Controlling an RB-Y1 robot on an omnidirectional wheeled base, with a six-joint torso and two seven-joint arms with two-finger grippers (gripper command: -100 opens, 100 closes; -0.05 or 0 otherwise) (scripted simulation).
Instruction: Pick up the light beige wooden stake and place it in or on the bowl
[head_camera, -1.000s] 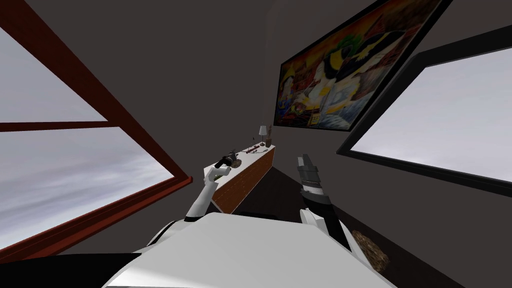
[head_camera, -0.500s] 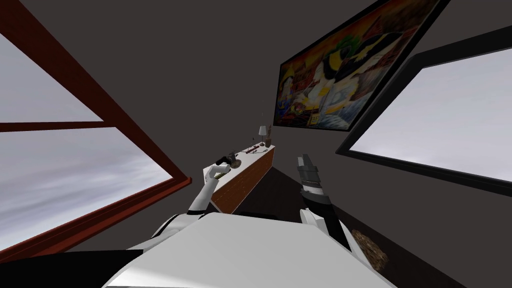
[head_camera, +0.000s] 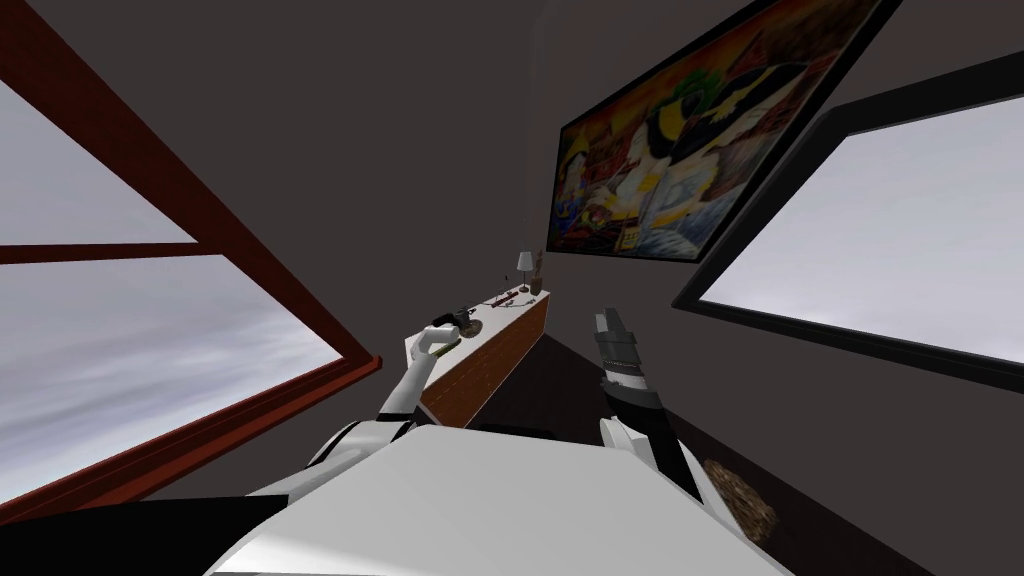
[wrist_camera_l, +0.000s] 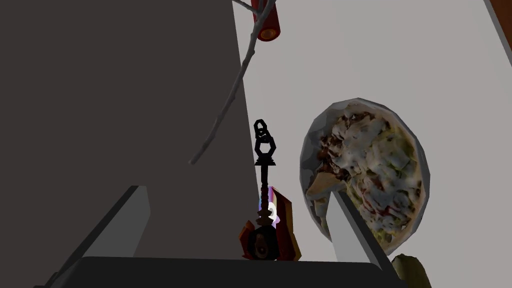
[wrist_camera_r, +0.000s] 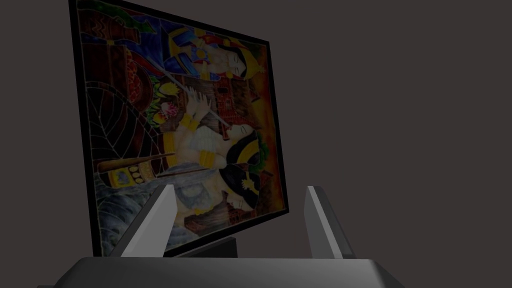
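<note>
Left gripper (wrist_camera_l: 236, 190): fingers wide apart, empty, over white counter (wrist_camera_l: 360, 60) | Stake (wrist_camera_l: 227, 102): thin grey stick beyond the fingers, along the counter's edge, ungrasped, well apart from bowl (wrist_camera_l: 306, 150) | Between fingers: black ornament (wrist_camera_l: 264, 150) | Bowl: near one fingertip | Right gripper (wrist_camera_r: 239, 187): wide, empty, raised.

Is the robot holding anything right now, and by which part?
Nothing is held. The left gripper and right gripper both stand open, fingers pressing nothing.
</note>
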